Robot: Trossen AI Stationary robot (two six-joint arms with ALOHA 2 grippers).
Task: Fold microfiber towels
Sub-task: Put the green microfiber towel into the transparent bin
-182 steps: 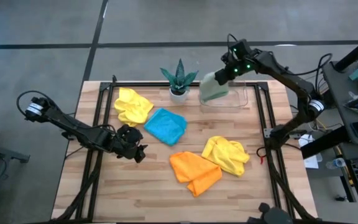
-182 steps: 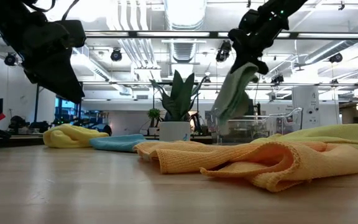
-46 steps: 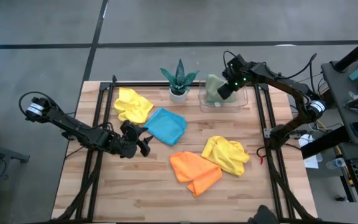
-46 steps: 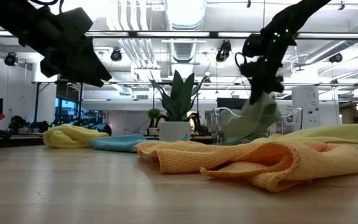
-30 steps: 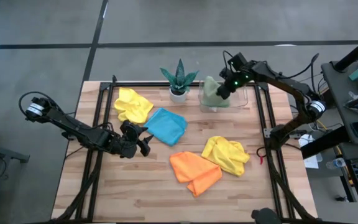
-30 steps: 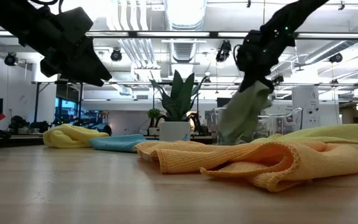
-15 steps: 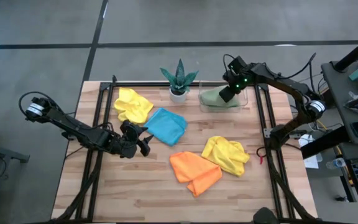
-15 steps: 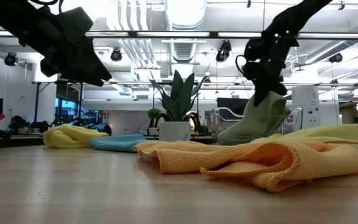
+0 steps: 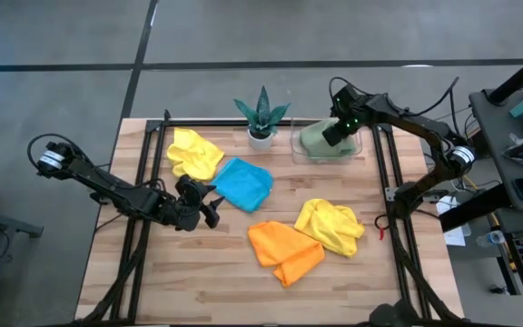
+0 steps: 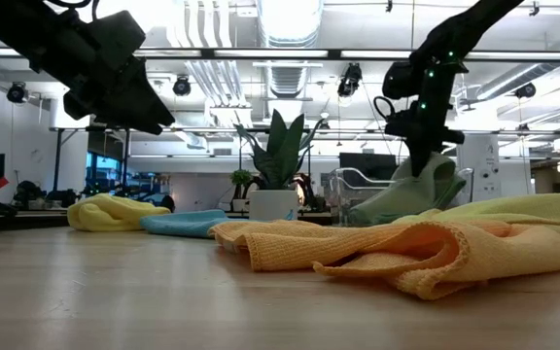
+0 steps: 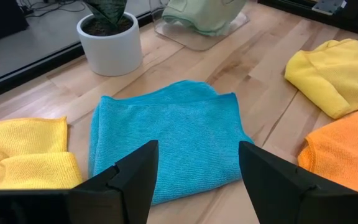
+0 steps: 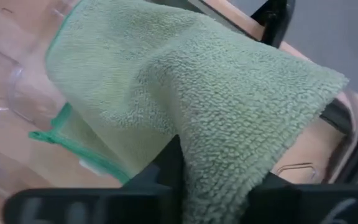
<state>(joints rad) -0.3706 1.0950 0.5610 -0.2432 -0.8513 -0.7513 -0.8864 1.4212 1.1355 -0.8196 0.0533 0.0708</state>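
Towels first: the green towel (image 9: 317, 141) sits bunched in the clear tray (image 9: 354, 152) at the table's far edge, next to the plant (image 9: 261, 114). I read that as the drop-off spot for finished cloths. My right gripper (image 9: 333, 134) is just above the tray, its fingers buried in the green pile; in the right wrist view the cloth drapes right over them, so I cannot tell whether the claw grips it or has let go. The right arm reaches in from the table's right side, elbow high, wrist pitched down toward the tray.

The other four lie loose on the wood: one yellow towel (image 9: 194, 152) at far left, the blue towel (image 9: 242, 183) just beside it, the orange towel (image 9: 284, 250) toward the near edge, touching the second yellow (image 9: 330, 224). None looks neatly folded yet, by my judgement.

My left gripper (image 9: 200, 205) hovers just beside the blue towel, fingers about half open and holding nothing, aimed straight at that cloth. Left arm reaches in raised well above the table from the left.
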